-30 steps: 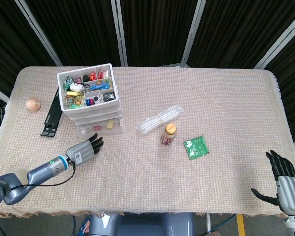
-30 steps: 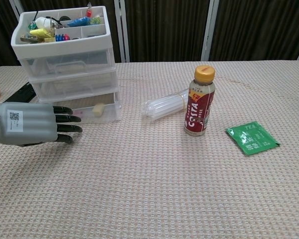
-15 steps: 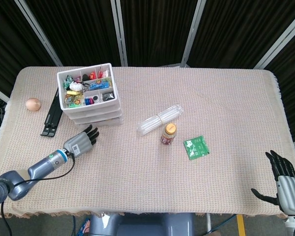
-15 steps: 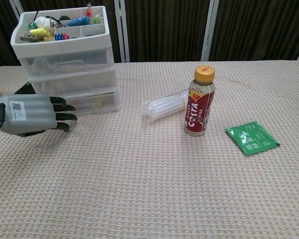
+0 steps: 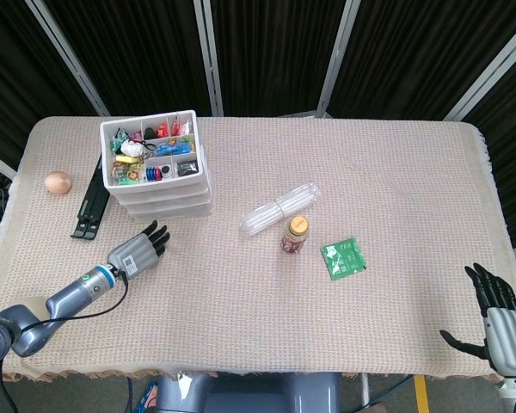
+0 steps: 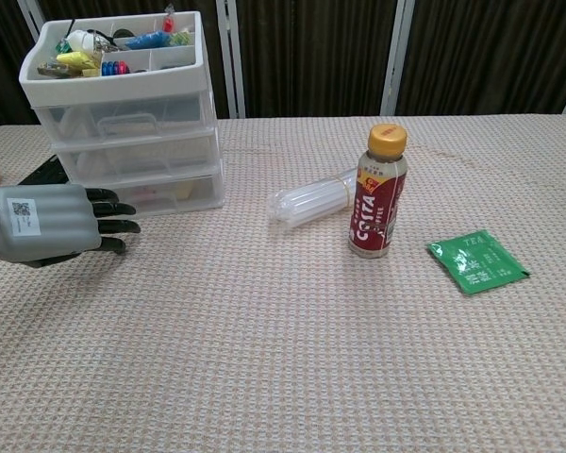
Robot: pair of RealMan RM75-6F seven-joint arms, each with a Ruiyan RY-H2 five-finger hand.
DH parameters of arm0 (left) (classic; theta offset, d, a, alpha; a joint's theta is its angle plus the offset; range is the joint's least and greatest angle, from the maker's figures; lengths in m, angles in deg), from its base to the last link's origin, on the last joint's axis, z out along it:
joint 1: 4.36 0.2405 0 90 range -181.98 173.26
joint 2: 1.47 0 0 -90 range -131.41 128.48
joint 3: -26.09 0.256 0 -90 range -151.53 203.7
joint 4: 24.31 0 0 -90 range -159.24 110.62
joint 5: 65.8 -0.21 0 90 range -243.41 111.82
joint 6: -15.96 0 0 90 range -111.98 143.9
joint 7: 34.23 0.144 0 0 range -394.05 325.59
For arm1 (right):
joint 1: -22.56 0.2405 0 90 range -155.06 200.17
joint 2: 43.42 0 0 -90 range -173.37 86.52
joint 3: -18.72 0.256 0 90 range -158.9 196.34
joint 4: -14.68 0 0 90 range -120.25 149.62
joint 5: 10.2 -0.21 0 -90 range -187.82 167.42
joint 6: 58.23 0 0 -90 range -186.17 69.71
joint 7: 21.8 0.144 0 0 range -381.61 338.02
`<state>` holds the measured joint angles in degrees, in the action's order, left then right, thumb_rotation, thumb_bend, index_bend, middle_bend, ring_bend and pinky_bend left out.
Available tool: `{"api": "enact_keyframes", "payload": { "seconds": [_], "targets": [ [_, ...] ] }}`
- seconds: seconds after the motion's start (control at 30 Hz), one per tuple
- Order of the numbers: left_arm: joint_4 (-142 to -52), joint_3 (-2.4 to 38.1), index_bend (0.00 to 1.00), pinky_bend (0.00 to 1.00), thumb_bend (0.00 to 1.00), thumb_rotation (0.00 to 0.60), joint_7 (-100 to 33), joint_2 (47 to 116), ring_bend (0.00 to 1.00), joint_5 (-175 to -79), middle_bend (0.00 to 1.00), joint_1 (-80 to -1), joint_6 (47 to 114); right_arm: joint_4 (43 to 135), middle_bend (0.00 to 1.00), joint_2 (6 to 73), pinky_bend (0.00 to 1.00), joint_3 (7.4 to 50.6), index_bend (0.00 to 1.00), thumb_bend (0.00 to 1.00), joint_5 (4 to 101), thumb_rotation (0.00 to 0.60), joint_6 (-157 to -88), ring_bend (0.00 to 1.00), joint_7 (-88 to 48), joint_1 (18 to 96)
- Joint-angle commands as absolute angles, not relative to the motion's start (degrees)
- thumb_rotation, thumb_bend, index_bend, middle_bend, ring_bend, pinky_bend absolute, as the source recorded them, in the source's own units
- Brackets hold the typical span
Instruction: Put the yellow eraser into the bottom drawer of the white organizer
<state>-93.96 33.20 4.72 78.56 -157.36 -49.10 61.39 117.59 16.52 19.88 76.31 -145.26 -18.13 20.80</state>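
Note:
The white organizer [image 5: 157,163] [image 6: 123,104] stands at the table's back left, its top tray full of small items. Its bottom drawer [image 5: 165,206] [image 6: 160,193] is pushed in flush with the two above it. Through the drawer's translucent front the yellow eraser [image 6: 183,192] shows only as a faint pale shape. My left hand [image 5: 138,249] [image 6: 52,222] lies flat just in front of the organizer, fingers stretched toward the drawer, a small gap away, holding nothing. My right hand [image 5: 499,318] rests at the table's front right corner with its fingers spread and nothing in it.
An egg [image 5: 58,182] and a black stand [image 5: 90,198] lie left of the organizer. A bundle of clear tubes [image 5: 279,209] [image 6: 311,198], a Costa bottle [image 5: 294,234] [image 6: 377,193] and a green tea packet [image 5: 343,258] [image 6: 476,261] sit mid-table.
The bottom drawer, open a second ago with the eraser showing inside, was pushed in by my left hand. The hand has since drawn back a little. The right hand has not moved.

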Motion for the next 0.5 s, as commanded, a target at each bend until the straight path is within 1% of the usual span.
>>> {"api": "enact_keyframes", "payload": {
  "seconds": [0.03,0.07,0.1,0.13,0.17,0.2,0.27,0.3,0.33,0.4,0.5],
  "targets": [
    [-99.82,33.74,0.19,0.09,0.73,0.6,2.38,75.39,0.0,-158.98,0.06,-45.94,68.33,117.54,0.0,16.56,0.0,19.87,0.02,0.04,76.41,0.6,-145.3,0.0,-18.15,20.8],
    [-101.84,33.42,0.19,0.08,0.69,0.6,1.75,74.4,0.0,-159.13,0.05,-44.45,71.69,117.53,0.0,16.58,0.0,19.86,0.02,0.04,76.48,0.6,-145.34,0.0,-18.18,20.79],
    [-103.19,33.13,0.18,0.08,0.64,0.6,1.35,73.82,0.0,-159.08,0.05,-43.29,74.1,117.51,0.0,16.59,0.0,19.86,0.02,0.04,76.52,0.6,-145.37,0.0,-18.22,20.79],
    [-105.11,32.58,0.18,0.07,0.59,0.6,1.05,73.1,0.0,-158.8,0.05,-41.31,78.01,117.49,0.0,16.63,0.0,19.86,0.02,0.04,76.53,0.6,-145.37,0.0,-18.25,20.8],
    [-106.26,32.25,0.17,0.07,0.52,0.6,0.99,72.82,0.0,-158.56,0.04,-39.93,80.5,117.5,0.0,16.65,0.0,19.86,0.02,0.04,76.49,0.6,-145.35,0.0,-18.26,20.8],
    [-108.15,31.71,0.17,0.06,0.43,0.6,0.42,72.56,0.0,-158.02,0.03,-37.69,84.41,117.51,0.0,16.67,0.0,19.86,0.02,0.04,76.43,0.6,-145.31,0.0,-18.32,20.81],
    [-111.1,31.21,0.15,0.05,0.29,0.6,-0.85,72.24,0.0,-157.3,0.01,-34.14,90.16,117.47,0.0,16.74,0.0,19.87,0.02,0.04,76.5,0.6,-145.28,0.0,-18.51,20.86],
    [-112.0,31.19,0.14,0.04,0.24,0.6,-1.0,72.12,0.0,-157.16,0.0,-33.0,91.81,117.46,0.0,16.78,0.0,19.87,0.02,0.04,76.52,0.6,-145.28,0.0,-18.57,20.87],
    [-113.7,31.11,0.12,0.04,0.21,0.6,-1.38,71.91,0.0,-156.57,0.0,-31.11,94.35,117.43,0.0,16.83,0.0,19.87,0.02,0.04,76.56,0.6,-145.29,0.0,-18.74,20.88],
    [-117.36,31.66,0.08,0.04,0.16,0.6,-2.52,71.18,0.0,-155.29,0.0,-28.15,97.17,117.32,0.0,16.91,0.0,19.87,0.02,0.03,76.68,0.6,-145.37,0.0,-19.14,20.89],
    [-121.78,32.74,0.03,0.01,0.13,0.6,-3.89,69.73,0.0,-153.82,0.0,-25.21,99.14,117.31,0.0,16.99,0.0,19.85,0.02,0.04,76.64,0.6,-145.4,0.0,-19.51,20.86]
  ]
}}
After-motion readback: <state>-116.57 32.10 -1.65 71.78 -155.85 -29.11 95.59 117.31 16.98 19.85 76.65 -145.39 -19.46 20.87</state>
